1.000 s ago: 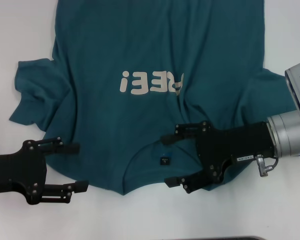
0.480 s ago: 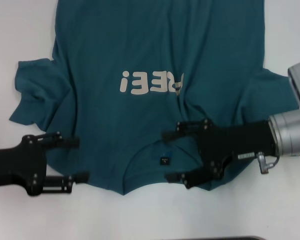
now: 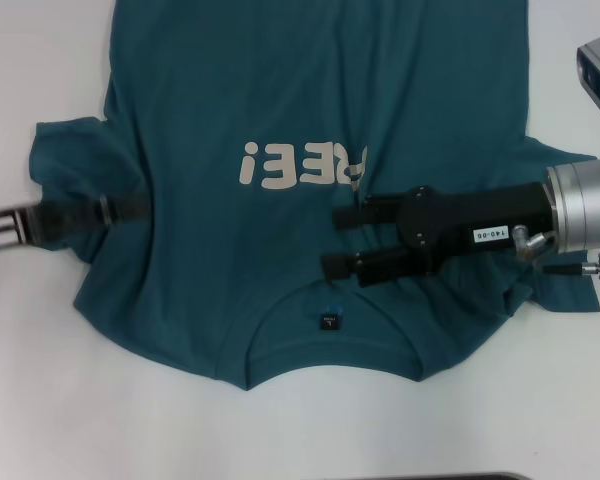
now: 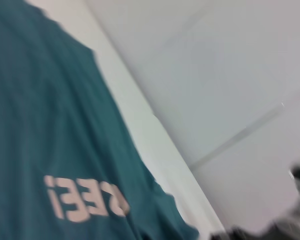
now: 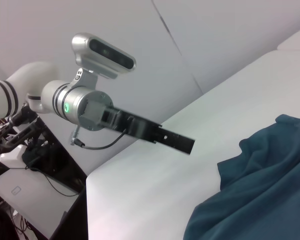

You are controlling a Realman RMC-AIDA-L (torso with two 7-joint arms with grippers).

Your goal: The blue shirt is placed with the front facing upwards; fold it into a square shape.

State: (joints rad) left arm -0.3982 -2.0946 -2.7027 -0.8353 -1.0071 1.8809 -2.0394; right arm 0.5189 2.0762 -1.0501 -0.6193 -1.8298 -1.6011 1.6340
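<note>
Both end effectors are laid over the blue shirt [image 3: 320, 90]: right end effector [image 3: 338, 242] unclenched below the lettering, left end effector [image 3: 130, 207] unclenched too. Soft, limp cloth; best gripped at shoulder edges.

Overhead head view; low, oblique wrist views across blue shirt [image 3: 310, 90].
</note>
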